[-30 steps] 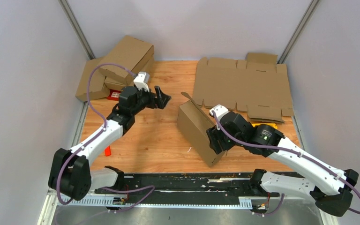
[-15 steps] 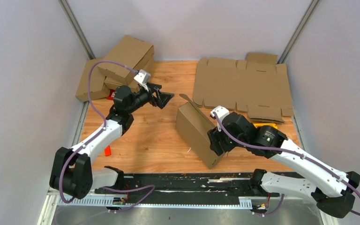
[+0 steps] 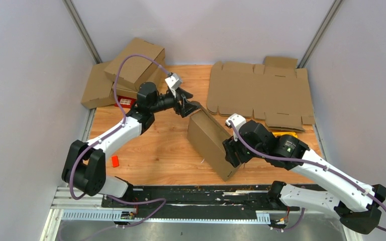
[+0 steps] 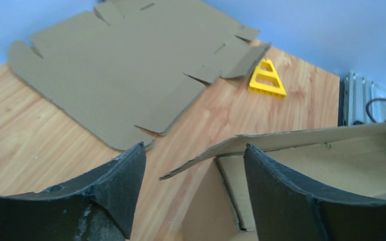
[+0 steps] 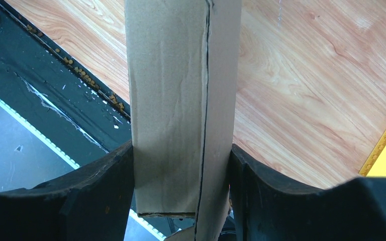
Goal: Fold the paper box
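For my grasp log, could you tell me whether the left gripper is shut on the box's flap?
No, the left gripper is open, fingers spread wide, the paper box flap's edge loose between them.

The left arm (image 3: 108,140) and right arm (image 3: 326,173) wear white shells between chunky black joints. A purple cable (image 3: 136,55) loops loosely back from the left hand (image 3: 187,107) and the right hand (image 3: 229,153). Just behind each hand sits a small white block (image 3: 173,80). The fingers (image 4: 125,191) are matt black, curved and rough-surfaced.

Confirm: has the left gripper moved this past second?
Yes. The left gripper moved right, away from the stacked boxes, up to the paper box's open flap.
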`<act>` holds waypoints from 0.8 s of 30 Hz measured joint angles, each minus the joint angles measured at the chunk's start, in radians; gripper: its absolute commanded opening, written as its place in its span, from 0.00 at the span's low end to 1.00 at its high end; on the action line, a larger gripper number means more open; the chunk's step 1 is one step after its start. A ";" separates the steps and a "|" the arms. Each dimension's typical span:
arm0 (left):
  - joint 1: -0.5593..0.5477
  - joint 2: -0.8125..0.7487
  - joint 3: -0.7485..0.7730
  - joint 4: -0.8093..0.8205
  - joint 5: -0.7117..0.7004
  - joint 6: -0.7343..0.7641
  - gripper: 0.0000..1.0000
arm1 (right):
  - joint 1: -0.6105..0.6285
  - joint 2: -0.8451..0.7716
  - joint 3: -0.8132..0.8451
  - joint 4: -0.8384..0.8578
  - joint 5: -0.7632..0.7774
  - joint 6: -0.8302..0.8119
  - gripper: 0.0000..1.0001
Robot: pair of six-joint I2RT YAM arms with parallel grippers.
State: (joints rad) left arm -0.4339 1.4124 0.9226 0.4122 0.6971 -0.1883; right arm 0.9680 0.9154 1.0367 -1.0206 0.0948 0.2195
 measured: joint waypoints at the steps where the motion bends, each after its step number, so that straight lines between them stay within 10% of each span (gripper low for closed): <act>1: -0.008 0.004 0.006 -0.020 0.007 0.014 0.70 | 0.000 0.001 0.000 0.000 0.000 -0.002 0.59; 6: -0.018 0.007 0.026 -0.086 0.037 0.062 0.43 | 0.000 0.011 0.000 0.000 0.000 -0.005 0.59; 18: -0.083 0.017 0.077 -0.278 -0.075 0.137 0.11 | 0.000 0.023 0.000 -0.003 0.013 -0.005 0.59; 24: -0.152 0.016 0.200 -0.478 -0.240 0.140 0.00 | 0.000 0.050 0.005 0.001 0.046 -0.010 0.75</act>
State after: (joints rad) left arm -0.5861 1.4288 1.1221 -0.0658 0.4572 -0.0483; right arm 0.9676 0.9653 1.0412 -1.0195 0.1410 0.2096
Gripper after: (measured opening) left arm 0.037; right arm 0.692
